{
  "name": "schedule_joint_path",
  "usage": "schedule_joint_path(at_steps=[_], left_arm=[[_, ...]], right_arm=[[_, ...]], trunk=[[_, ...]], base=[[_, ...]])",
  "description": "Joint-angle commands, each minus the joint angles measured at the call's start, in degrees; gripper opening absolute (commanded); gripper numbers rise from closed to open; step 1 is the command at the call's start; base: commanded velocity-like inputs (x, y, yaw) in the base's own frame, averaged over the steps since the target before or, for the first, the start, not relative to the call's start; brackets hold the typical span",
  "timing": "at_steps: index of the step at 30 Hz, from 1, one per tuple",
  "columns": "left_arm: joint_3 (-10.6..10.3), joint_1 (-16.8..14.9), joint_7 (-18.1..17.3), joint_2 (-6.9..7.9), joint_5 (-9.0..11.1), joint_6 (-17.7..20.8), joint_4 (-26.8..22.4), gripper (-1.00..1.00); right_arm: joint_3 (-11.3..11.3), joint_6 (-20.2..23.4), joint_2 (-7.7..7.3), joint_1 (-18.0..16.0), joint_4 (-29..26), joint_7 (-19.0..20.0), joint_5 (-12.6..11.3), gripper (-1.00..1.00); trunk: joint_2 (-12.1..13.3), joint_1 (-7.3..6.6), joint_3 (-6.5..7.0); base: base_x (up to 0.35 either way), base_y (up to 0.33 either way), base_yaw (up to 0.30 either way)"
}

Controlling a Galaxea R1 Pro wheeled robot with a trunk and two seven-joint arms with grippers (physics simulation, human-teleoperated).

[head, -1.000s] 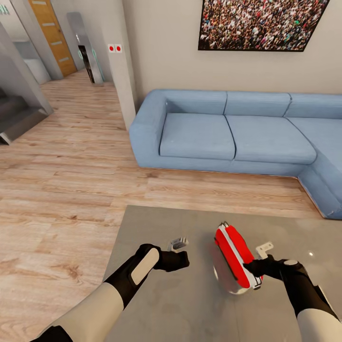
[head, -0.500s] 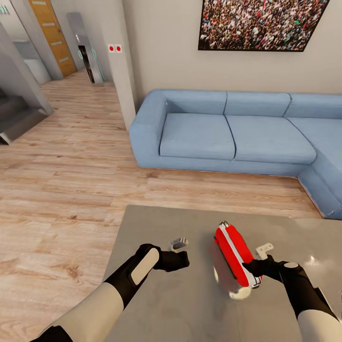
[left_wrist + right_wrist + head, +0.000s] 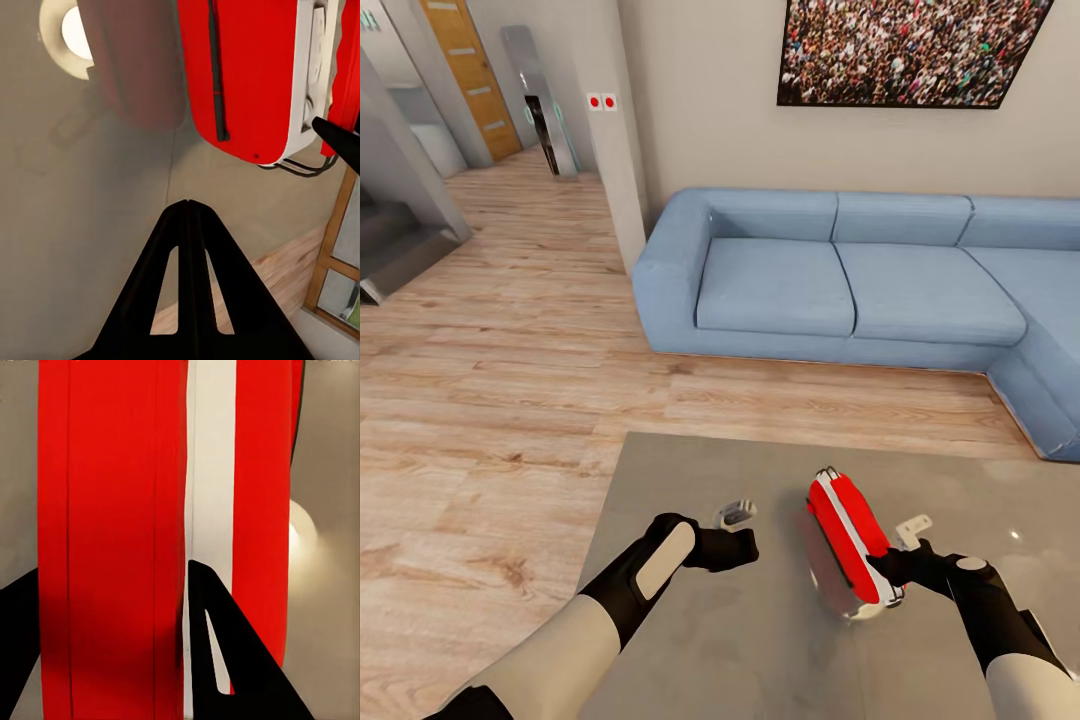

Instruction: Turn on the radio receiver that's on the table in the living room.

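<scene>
Living-room surroundings frame the moment: a blue sofa (image 3: 840, 275), a framed crowd picture (image 3: 913, 50) on the beige wall and pale plank flooring (image 3: 490, 390) are seen beyond the table (image 3: 690, 640).

At the right gripper (image 3: 887, 572), the radio receiver (image 3: 847, 540) is met at its near end; in the right wrist view one dark finger (image 3: 225, 652) is laid against the white trim of the red shell (image 3: 112, 540) and another is seen at the shell's far edge, so the jaws are judged to be spread around the body. Whether it is actually pinched cannot be told.

The left gripper (image 3: 738, 515) is held just beside the radio, its fingers (image 3: 187, 277) pressed together with nothing between them.

The step in hand is judged to be steadying or reorienting the radio, which is tilted on edge on the glossy grey top. Next, the switch or dial must be brought within reach and pressed; it cannot be made out here.
</scene>
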Motion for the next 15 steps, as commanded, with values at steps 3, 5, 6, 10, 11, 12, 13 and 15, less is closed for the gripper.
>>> schedule_joint_path(at_steps=[3,5,6,10,11,12,13,15], left_arm=[[-0.03,-0.02,0.00,-0.02,0.01,-0.02,0.03,-1.00],[-0.03,-0.01,0.00,-0.02,0.01,-0.02,0.03,-1.00],[-0.03,0.00,0.00,-0.02,0.01,-0.02,0.03,-1.00],[-0.03,0.00,0.01,-0.02,0.01,-0.02,0.03,-1.00],[-0.03,-0.01,0.00,-0.02,0.01,-0.02,0.03,-1.00],[-0.03,-0.01,-0.01,-0.02,0.01,-0.02,0.03,-1.00],[-0.03,-0.01,-0.02,-0.02,0.01,-0.02,0.03,-1.00],[-0.03,-0.02,-0.02,-0.02,0.01,-0.02,0.03,-1.00]], right_arm=[[0.11,-0.03,0.06,0.04,3.37,0.08,-1.24,-1.00],[0.11,-0.10,0.06,0.04,3.47,0.08,-1.24,-1.00],[0.11,-0.20,0.06,0.04,3.51,0.08,-1.24,-1.00],[0.11,-0.55,0.06,0.04,3.74,0.08,-1.24,-1.00],[0.11,-0.60,0.07,0.04,3.84,0.07,-1.24,-1.00],[0.11,-0.62,0.09,0.04,3.88,0.05,-1.24,-1.00],[0.11,-0.64,0.11,0.04,3.93,0.03,-1.24,-1.00],[0.11,-0.67,0.13,0.04,3.98,0.01,-1.24,-1.00]], trunk=[[0.01,0.02,0.00],[0.01,0.02,0.00],[0.01,0.02,0.00],[0.01,0.02,0.00],[0.01,0.02,0.00],[0.01,0.02,0.00],[0.01,0.02,0.00],[0.01,0.02,0.00]], base=[[0.000,0.000,0.000],[0.000,0.000,0.000],[0.000,0.000,0.000],[0.000,0.000,0.000],[0.000,0.000,0.000],[0.000,0.000,0.000],[0.000,0.000,0.000],[0.000,0.000,0.000]])
